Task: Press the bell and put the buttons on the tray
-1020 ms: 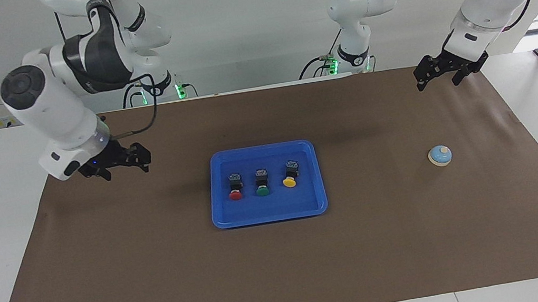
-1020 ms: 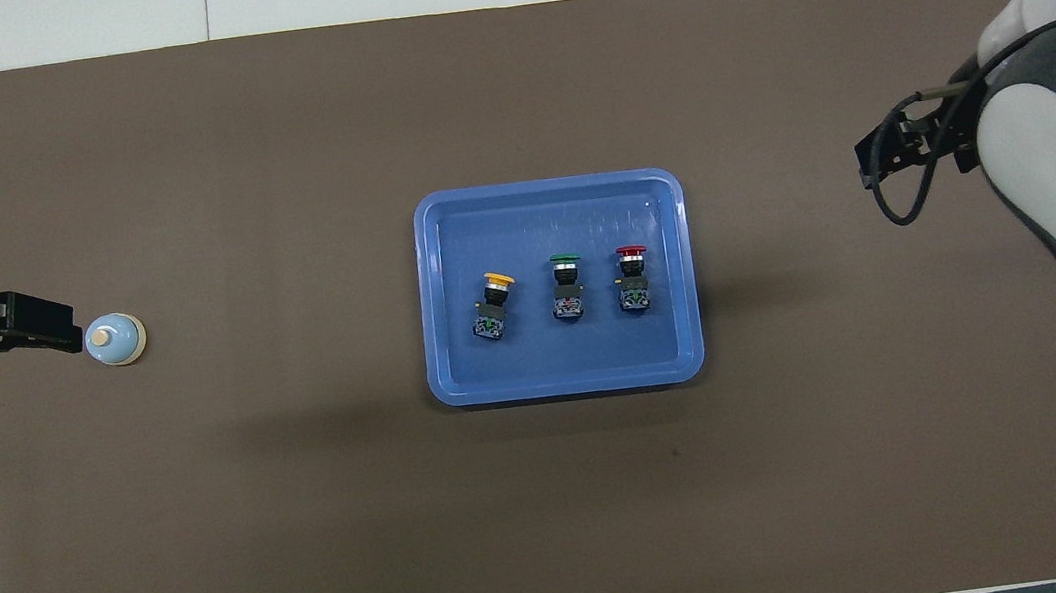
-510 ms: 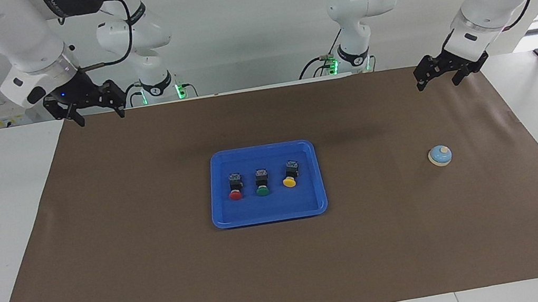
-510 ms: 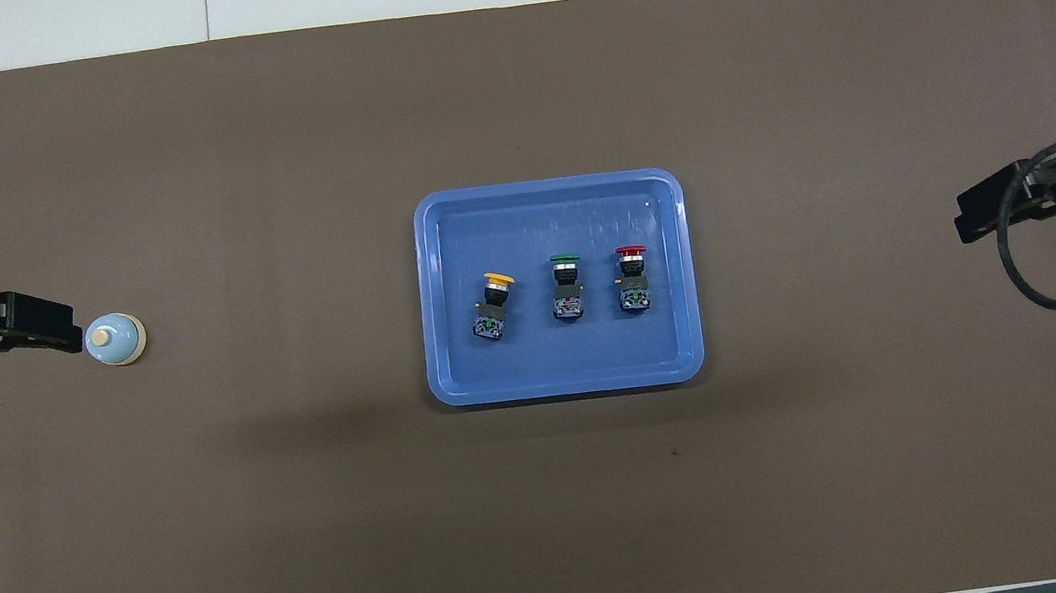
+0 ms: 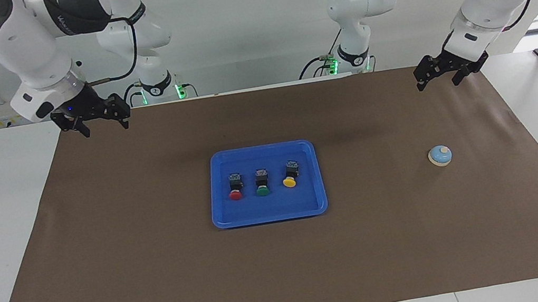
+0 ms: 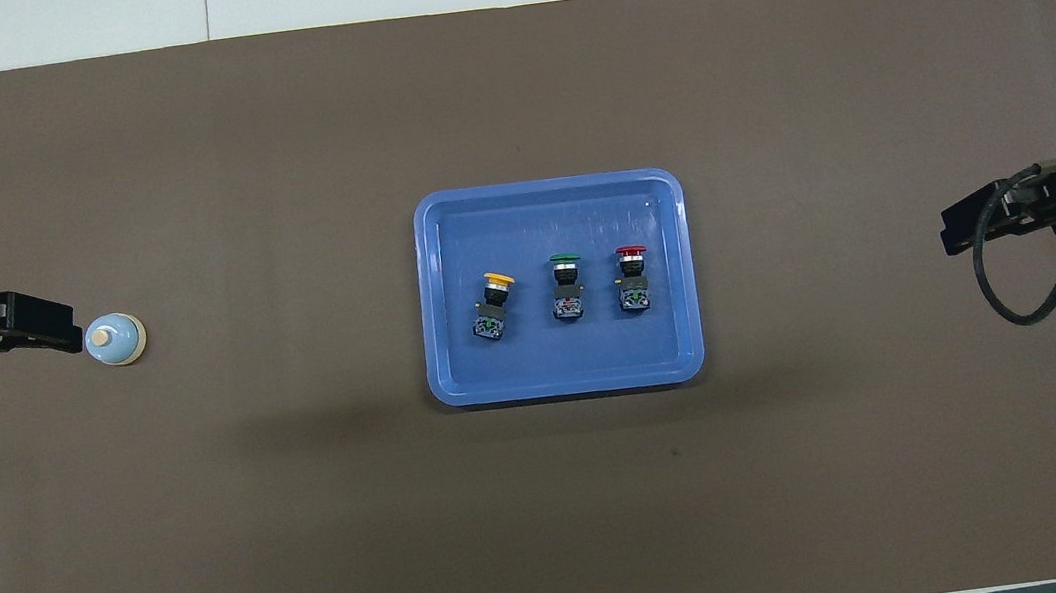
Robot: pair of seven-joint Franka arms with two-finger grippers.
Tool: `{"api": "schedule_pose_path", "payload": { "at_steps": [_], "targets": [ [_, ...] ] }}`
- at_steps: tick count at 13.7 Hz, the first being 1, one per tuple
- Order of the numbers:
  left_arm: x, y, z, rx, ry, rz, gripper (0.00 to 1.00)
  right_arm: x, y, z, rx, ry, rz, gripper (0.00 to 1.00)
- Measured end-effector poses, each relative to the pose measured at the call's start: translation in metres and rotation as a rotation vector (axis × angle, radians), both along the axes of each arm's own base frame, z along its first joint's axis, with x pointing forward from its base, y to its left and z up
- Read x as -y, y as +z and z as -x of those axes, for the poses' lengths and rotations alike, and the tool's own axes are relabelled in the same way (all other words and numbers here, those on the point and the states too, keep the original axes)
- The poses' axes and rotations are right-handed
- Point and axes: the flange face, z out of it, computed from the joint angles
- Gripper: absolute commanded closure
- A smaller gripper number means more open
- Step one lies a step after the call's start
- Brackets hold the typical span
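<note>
Blue tray point(image 5: 270, 213) sits mid-worktop w/ red, green, yellow buttons point(image 5: 261, 182) on it, well apart from both tools. Left tool point(image 5: 438, 76) released, raised; bell point(image 5: 440, 155) nearby. Right tool point(image 5: 100, 124) released, raised.

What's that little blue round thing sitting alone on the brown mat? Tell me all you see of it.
It is the bell: a small light-blue dome on a white base ring, with a pale knob on top, plastic-looking. It stands upright on the brown mat, toward the left arm's end of the table, apart from the tray. Nothing touches it.
</note>
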Motion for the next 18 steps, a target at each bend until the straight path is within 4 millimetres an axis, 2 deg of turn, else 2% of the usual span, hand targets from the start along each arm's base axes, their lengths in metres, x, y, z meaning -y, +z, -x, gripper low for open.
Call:
{"api": "schedule_pose_path", "payload": {
  "at_steps": [4, 9, 10, 11, 12, 13, 15, 16, 18],
  "targets": [
    [0.0, 0.0, 0.0, 0.0, 0.0, 0.0, 0.0, 0.003, 0.018, 0.005, -0.008, 0.001, 0.023, 0.0],
    [0.0, 0.0, 0.0, 0.0, 0.001, 0.0, 0.0, 0.002, 0.018, 0.005, -0.008, 0.002, 0.025, 0.0],
    [0.0, 0.0, 0.0, 0.002, 0.001, 0.0, 0.2, 0.002, 0.018, 0.005, -0.008, 0.002, 0.025, 0.0],
    [0.0, 0.001, -0.001, 0.011, 0.001, 0.001, 0.59, 0.002, 0.018, 0.005, -0.008, 0.003, 0.025, 0.0],
    [-0.001, 0.002, -0.003, 0.026, 0.003, 0.001, 0.87, 0.002, 0.018, 0.005, -0.008, 0.003, 0.025, 0.0],
    [-0.001, 0.002, -0.004, 0.036, 0.005, 0.002, 1.0, 0.002, 0.018, 0.005, -0.009, 0.003, 0.025, 0.0],
    [-0.008, -0.001, -0.006, 0.047, 0.021, 0.002, 1.0, 0.002, 0.018, 0.005, -0.009, 0.003, 0.025, 0.0],
    [-0.017, -0.006, -0.008, 0.055, 0.038, 0.002, 1.0, 0.002, 0.018, 0.005, -0.009, 0.003, 0.025, 0.0],
    [-0.039, -0.027, -0.014, 0.075, 0.073, 0.001, 1.0, 0.002, 0.018, 0.005, -0.009, 0.003, 0.025, 0.0]
  ]
}}
